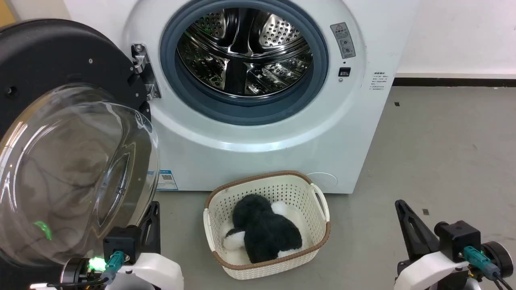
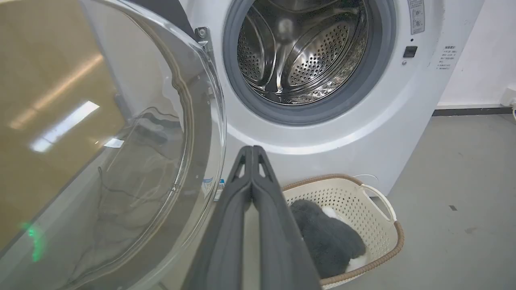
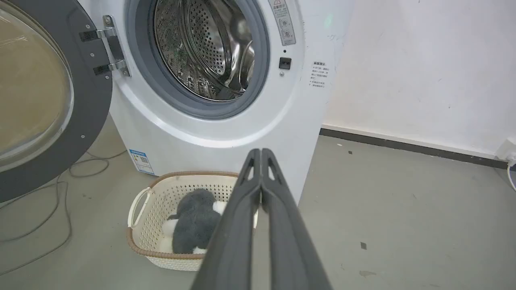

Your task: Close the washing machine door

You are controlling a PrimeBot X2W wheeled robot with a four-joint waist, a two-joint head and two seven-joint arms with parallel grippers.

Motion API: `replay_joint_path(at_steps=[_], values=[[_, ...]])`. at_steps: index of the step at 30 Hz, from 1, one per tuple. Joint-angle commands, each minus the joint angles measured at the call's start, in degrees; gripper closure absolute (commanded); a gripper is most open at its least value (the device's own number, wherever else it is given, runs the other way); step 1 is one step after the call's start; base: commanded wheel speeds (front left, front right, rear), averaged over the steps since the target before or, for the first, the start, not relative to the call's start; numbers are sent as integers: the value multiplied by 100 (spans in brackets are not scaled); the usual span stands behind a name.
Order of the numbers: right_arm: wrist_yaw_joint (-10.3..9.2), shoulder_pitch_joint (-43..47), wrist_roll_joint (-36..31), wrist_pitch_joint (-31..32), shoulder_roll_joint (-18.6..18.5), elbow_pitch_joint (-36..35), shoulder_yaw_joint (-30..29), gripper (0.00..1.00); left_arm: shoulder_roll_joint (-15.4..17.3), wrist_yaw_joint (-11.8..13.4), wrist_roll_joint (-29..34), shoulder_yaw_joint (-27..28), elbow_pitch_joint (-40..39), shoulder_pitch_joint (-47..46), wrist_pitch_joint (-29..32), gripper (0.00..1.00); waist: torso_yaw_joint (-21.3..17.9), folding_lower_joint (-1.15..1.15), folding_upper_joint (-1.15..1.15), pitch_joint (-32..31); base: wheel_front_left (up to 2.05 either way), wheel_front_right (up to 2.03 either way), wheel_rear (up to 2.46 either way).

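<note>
Two grippers hang low in front of the washer, and neither holds anything. Far left, the washing machine door (image 1: 68, 133) stands swung wide open on its hinge (image 1: 143, 68), its clear glass bowl bulging toward the robot. The left gripper (image 2: 252, 150) sits just beside the lower edge of that bowl, its two dark fingers pressed flat together; I cannot tell whether it brushes the glass. From where I stand, that is the first worry. A narrow, closed finger pair pushing on curved, slick glass could skid off sideways, and the door would barely move. A push on the black rim looks safer. Loose cables (image 3: 60, 189) lie on the floor beneath the door and could catch a wheel if the base rolls that way.

Moving right, the washing machine (image 1: 258, 137) shows its steel drum (image 1: 246, 48) open and apparently empty, so nothing should jam against the gasket. With too soft a swing, though, the door may bounce off the latch slot (image 1: 344, 72) rather than click home. Below the opening sits a cream basket (image 1: 258, 176) with a black-and-white plush toy (image 1: 262, 229) inside; an arm following the door round could clip its rim.

Far right, the right gripper (image 3: 261, 152) also has its fingers squeezed together, empty, well apart from the door.
</note>
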Motion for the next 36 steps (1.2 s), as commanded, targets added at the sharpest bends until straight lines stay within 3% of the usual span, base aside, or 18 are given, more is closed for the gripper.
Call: replay_joint_path(at_steps=[1,19,20,36], values=[[5,-80,-44,8,29,-26,-12,100,-2,-25,16,8,-21,-89,1,100,0,0,0,0,0,0,0],[5,-80,-44,8,29,-26,-12,100,-2,-25,16,8,-21,-89,1,100,0,0,0,0,0,0,0],[0,2,4,-1,0,1,1,0,-1,2,-1,-1,1,1,-2,0,0,0,0,0,0,0,0],[0,41,177,-152,3,11,-11,0,-1,74,-54,-60,6,17,-153,0,41,0,0,13,0,0,0]])
